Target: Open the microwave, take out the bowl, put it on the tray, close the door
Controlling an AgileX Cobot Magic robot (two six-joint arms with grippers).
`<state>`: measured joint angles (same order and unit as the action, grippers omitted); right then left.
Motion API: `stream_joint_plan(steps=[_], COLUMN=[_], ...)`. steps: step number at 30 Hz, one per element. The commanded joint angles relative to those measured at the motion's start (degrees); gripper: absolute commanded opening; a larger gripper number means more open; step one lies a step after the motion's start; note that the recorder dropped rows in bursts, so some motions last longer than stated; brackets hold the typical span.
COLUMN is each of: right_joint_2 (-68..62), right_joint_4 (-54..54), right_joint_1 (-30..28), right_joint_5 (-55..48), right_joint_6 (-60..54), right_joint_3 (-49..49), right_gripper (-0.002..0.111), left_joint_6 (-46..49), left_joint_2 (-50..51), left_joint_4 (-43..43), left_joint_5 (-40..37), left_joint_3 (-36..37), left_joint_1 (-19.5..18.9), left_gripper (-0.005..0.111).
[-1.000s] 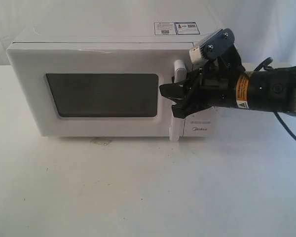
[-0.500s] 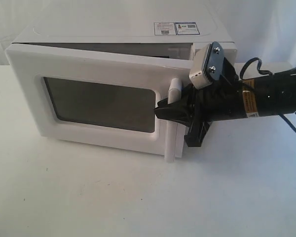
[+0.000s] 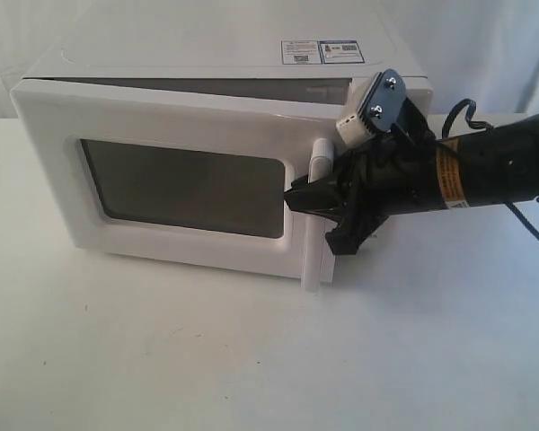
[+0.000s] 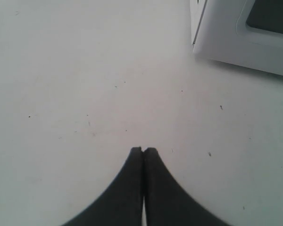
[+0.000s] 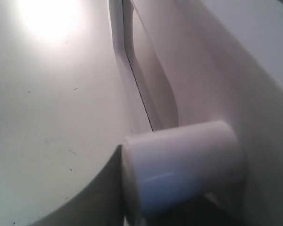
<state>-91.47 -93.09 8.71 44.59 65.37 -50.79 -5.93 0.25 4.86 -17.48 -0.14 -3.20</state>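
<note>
Door ajar, hinged left; handle upright in right claw.

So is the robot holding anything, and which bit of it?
The right gripper grips the door by its handle; the left gripper holds nothing.

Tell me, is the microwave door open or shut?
Ajar: the door angles out from the microwave at the handle side, a gap showing above.
</note>
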Motion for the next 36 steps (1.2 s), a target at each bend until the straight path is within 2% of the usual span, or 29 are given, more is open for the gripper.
stream_joint_plan(steps=[1,8,11,19,25,31,36], right_joint_2=[1.77,4.48,5.46,6.75,6.85,6.85,8.63], right_joint_4=[-3.11,-6.85,-6.85,-6.85,-6.85,-6.85,-6.85], right_joint_1=[0.43,0.43,0.43,0.43,0.33,-1.64,-4.11], right_joint_5=[-1.72,-0.58,-0.58,-1.73,-13.21,-10.73,-10.63], right_joint_6=[1.08,13.33,15.86,22.49,27.93,30.11,30.58], right_joint_3=[0.07,0.07,0.07,0.07,0.18,0.45,4.61], right_gripper=[0.005,0.043,0.049,0.051,0.05,0.05,0.05], left_joint_6=[-0.31,-0.31,-0.31,-0.31,-0.31,-0.31,-0.31], left_joint_2=[-0.25,-0.25,-0.25,-0.25,-0.25,-0.25,-0.25], left_joint_4=[0.27,0.27,0.27,0.27,0.27,0.27,0.27], left_joint_5=[-0.06,-0.06,-0.06,-0.06,-0.06,-0.06,-0.06], left_joint_3=[0.14,0.14,0.14,0.14,0.14,0.14,0.14], left_joint_1=[-0.06,-0.06,-0.06,-0.06,-0.06,-0.06,-0.06], left_gripper=[0.0,0.0,0.0,0.0,0.0,0.0,0.0])
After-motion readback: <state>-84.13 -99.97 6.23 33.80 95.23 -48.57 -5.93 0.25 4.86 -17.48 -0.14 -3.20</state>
